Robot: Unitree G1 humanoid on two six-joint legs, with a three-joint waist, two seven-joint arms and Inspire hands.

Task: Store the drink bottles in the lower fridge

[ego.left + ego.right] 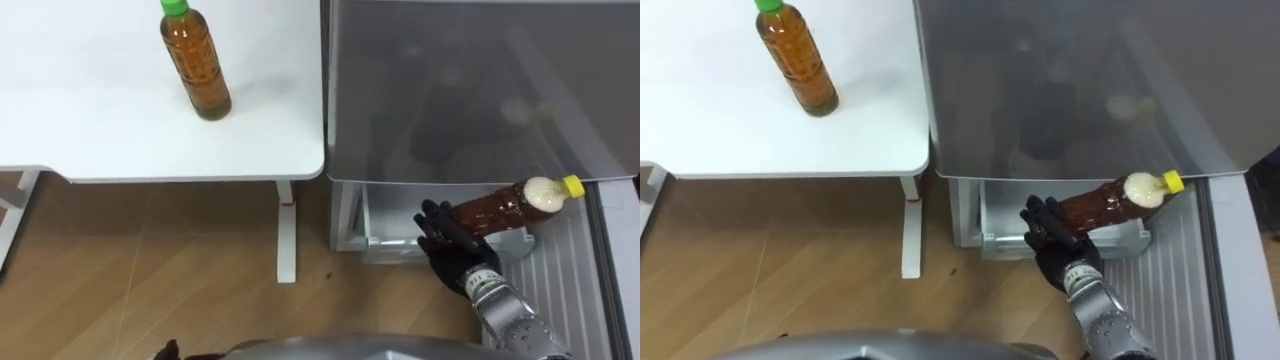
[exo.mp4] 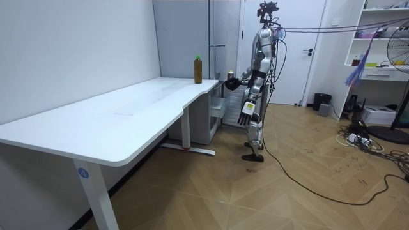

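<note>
The fingers (image 1: 436,228) of the right hand (image 1: 455,258) are curled round the base end of a yellow-capped bottle (image 1: 505,203), which lies on its side just in front of the open lower fridge compartment (image 1: 385,228). This looks like the first drink going in, and the next move calls for carrying it forward into the compartment before the fingers let go. A green-capped bottle (image 1: 197,65) stands untouched near the right edge of the table (image 1: 100,130), and the left hand (image 2: 245,117) hangs at the robot's side with its fingers relaxed.
</note>
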